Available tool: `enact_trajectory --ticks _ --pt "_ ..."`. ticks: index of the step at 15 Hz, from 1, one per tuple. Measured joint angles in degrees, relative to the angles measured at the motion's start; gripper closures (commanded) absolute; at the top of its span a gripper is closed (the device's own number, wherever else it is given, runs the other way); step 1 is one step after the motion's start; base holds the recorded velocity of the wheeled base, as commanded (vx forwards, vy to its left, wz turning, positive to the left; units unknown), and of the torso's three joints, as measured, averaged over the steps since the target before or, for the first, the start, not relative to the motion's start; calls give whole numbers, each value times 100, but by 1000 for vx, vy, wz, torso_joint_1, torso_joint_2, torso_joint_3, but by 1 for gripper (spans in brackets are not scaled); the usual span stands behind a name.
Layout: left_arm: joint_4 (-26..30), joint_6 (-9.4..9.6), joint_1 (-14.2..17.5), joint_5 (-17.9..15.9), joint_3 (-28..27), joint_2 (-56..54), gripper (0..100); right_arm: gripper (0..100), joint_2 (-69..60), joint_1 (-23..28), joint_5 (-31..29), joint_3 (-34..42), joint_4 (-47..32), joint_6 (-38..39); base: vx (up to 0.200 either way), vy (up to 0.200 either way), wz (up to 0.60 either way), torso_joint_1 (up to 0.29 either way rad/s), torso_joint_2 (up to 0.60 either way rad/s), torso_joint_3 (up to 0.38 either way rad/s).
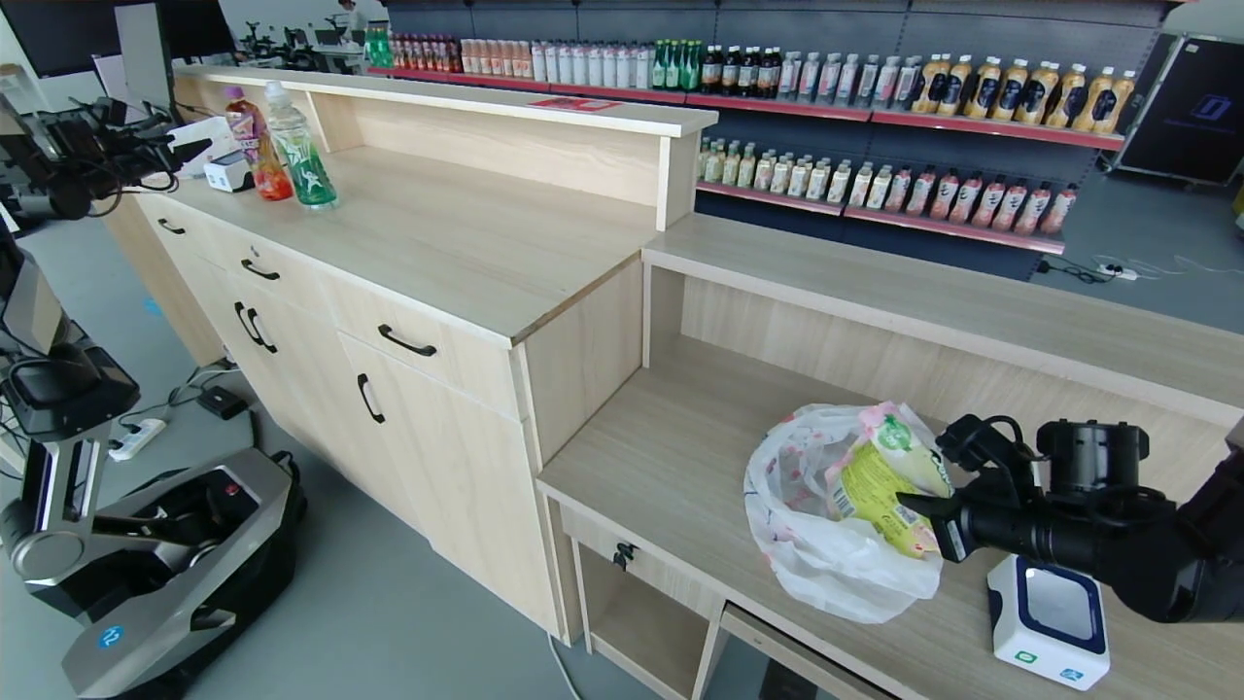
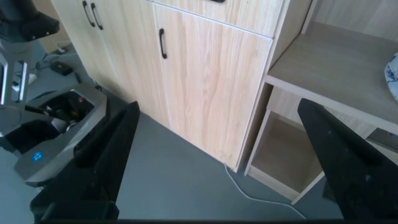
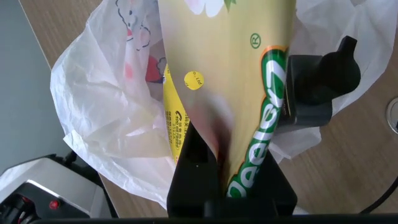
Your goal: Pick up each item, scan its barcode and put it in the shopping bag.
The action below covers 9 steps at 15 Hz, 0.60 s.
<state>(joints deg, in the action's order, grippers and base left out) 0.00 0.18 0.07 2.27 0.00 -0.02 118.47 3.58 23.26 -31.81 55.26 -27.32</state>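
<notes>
Holding the snack packet point(image 1: 880, 481) by its edge: right gripper point(image 1: 925, 506) pinched on it, packet in the mouth of the shopping bag point(image 1: 807, 564) on the lower counter point(image 1: 671, 447), scanner point(image 1: 1050, 608) just beside. Looks partly inside, depth hard to tell. Lower past the rim before releasing so it doesn't snag plastic and tip out. Left gripper point(image 2: 219, 109) spread, empty, near the cabinet point(image 2: 211, 68).

Shopping bag point(image 1: 826, 574) is crinkly thin plastic, packet point(image 1: 875, 481) glossy, counter point(image 1: 671, 457) matt wood.
</notes>
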Motion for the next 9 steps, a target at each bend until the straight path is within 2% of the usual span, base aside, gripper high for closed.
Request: enact_trajectory --ticks 5,6,9 --pt "0 0 0 -2 0 0 0 100 113 5 -9 -30 163 23 0 0 0 0 0 0" --pt "0 -2 0 0 0 0 0 0 140 0 -6 -35 202 30 0 0 0 0 0 0" --pt "0 -2 0 -2 0 0 0 0 184 -6 -6 -44 208 52 0 0 0 0 0 0"
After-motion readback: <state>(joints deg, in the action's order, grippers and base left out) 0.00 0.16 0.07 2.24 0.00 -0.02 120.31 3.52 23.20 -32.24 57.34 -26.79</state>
